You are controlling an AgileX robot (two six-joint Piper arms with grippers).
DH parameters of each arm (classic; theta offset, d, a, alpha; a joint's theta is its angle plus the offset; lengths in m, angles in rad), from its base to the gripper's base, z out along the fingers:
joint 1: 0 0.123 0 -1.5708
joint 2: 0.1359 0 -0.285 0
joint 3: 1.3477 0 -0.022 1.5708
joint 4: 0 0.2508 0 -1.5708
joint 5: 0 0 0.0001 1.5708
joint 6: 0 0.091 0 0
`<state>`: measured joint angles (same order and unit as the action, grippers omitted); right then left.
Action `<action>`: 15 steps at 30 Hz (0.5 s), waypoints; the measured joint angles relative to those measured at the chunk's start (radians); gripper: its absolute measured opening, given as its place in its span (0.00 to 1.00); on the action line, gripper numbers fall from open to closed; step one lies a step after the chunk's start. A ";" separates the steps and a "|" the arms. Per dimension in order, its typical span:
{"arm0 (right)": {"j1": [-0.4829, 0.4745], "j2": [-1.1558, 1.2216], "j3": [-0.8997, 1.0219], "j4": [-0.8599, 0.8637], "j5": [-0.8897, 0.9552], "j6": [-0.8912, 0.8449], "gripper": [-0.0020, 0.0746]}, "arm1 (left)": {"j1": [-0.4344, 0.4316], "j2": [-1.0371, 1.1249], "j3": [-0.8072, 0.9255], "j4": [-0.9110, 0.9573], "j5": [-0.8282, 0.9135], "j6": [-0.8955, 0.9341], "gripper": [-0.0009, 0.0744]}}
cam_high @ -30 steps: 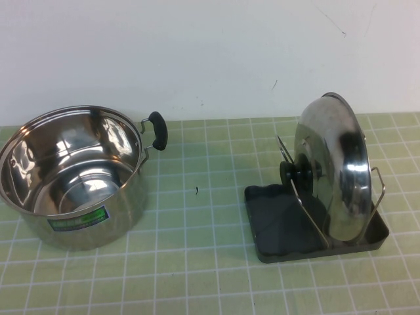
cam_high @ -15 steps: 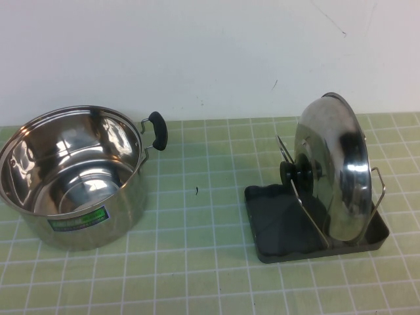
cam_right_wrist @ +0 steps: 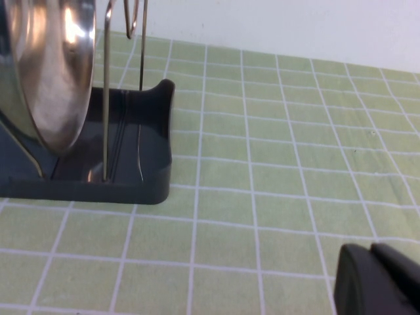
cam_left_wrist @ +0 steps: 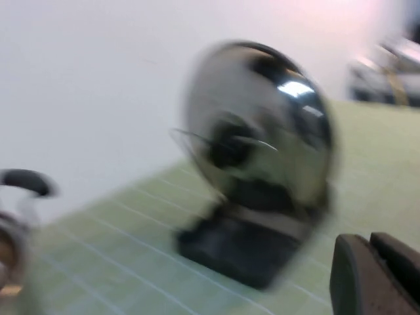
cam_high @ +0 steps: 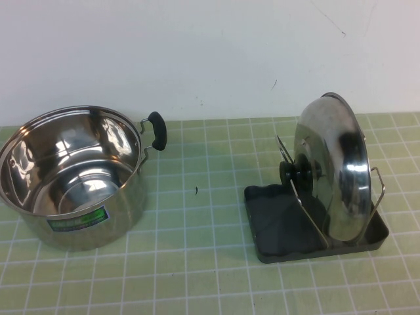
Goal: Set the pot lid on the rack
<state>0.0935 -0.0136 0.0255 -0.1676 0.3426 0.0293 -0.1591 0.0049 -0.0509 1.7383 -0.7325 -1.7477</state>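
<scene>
Both tools cut off, left tool (cam_left_wrist: 377, 275) and right tool (cam_right_wrist: 380, 282) grip unreadable, pot lid (cam_high: 333, 167) upright in rack (cam_high: 275, 223)

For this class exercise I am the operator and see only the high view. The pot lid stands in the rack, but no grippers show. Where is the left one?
Observer: The left gripper shows in the left wrist view. It is shut, empty, apart from the pot lid and facing its knob side.
Operator: And the right?
Observer: The right gripper is low over the table, shut and empty, clear of the rack.
Operator: Is the lid seated?
Observer: In the right wrist view, its lower edge sits down inside the rack's tray.
</scene>
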 joint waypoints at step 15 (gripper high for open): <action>0.000 0.000 0.000 0.000 0.001 0.000 0.02 | 0.000 0.000 0.072 -1.625 0.790 1.497 0.01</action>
<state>0.0935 -0.0136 0.0255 -0.1676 0.3432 0.0293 -0.1591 0.0049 0.0207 0.1134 0.0578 -0.2504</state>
